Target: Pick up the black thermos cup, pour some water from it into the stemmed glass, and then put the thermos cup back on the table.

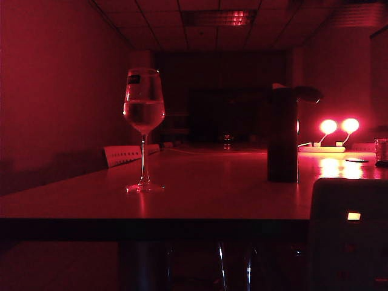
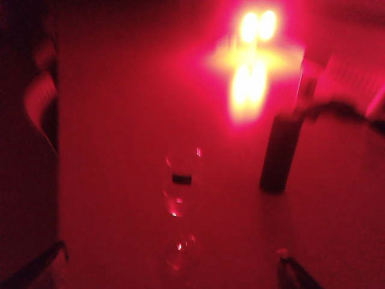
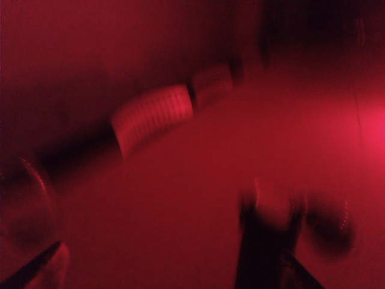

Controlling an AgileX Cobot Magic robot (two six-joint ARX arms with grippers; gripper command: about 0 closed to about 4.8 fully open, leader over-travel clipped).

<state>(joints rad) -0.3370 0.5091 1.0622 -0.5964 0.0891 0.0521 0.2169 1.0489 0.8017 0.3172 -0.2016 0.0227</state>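
Observation:
The black thermos cup [image 1: 283, 136] stands upright on the table [image 1: 200, 200], right of the middle, its wide lid jutting to the right. The stemmed glass [image 1: 144, 115] stands to its left, its bowl about half full of clear liquid. No gripper shows in the exterior view. In the left wrist view my left gripper [image 2: 171, 274] is open wide above the table, the stemmed glass [image 2: 179, 205] ahead between its fingertips and the thermos cup [image 2: 280, 153] further off to one side. My right gripper [image 3: 168, 274] is open too, with the blurred thermos cup [image 3: 264, 241] close by one fingertip [image 3: 301, 271].
Two bright lamps [image 1: 338, 126] glare at the back right of the table. A small clear tumbler [image 1: 381, 151] stands at the right edge. A white perforated object [image 1: 130, 154] lies behind the glass. A dark box [image 1: 348, 242] with a lit spot rises at the front right.

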